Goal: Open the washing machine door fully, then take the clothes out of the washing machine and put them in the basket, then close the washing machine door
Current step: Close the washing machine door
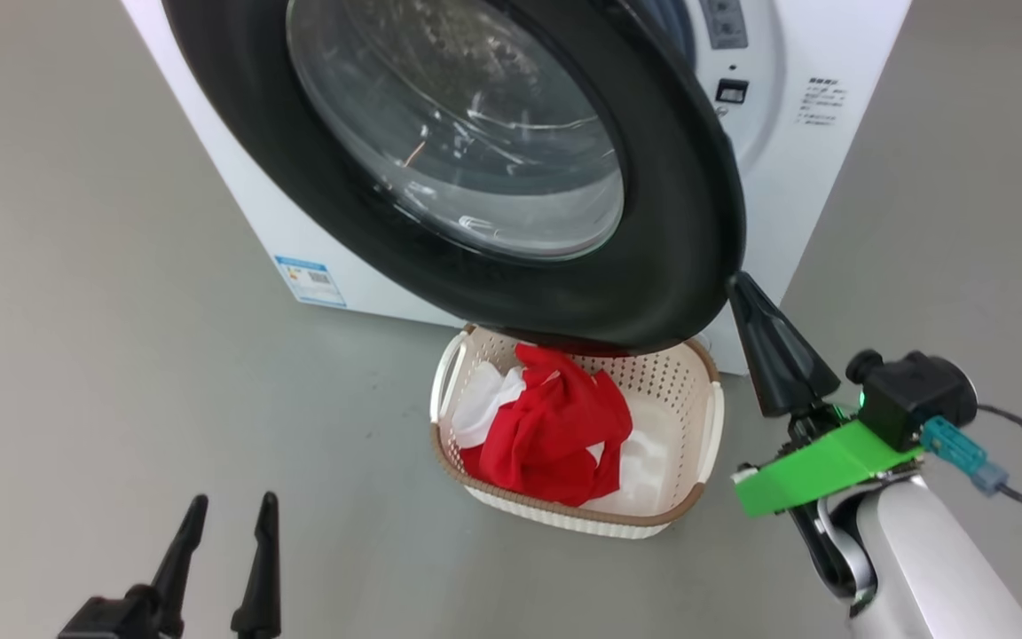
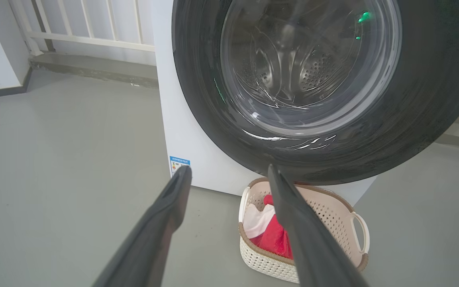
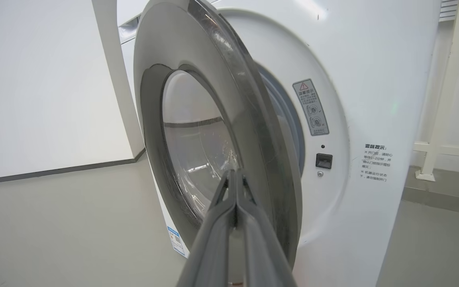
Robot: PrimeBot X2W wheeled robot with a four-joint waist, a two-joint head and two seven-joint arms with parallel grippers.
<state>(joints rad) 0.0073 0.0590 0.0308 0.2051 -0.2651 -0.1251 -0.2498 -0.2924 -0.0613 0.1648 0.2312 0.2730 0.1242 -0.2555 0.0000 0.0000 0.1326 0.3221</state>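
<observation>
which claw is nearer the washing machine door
Right. The right claw, shut, has its tip at the lower rim of the washing machine door; the left claw, open, hangs back over the floor.

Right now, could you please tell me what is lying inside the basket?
Red and white clothes lie bunched in the basket. The washing machine door overhangs its far edge, hiding whatever lies there.

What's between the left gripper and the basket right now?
Only bare grey floor: in the head view the open left gripper hangs apart from the basket, nothing lying on the stretch between them.
</observation>
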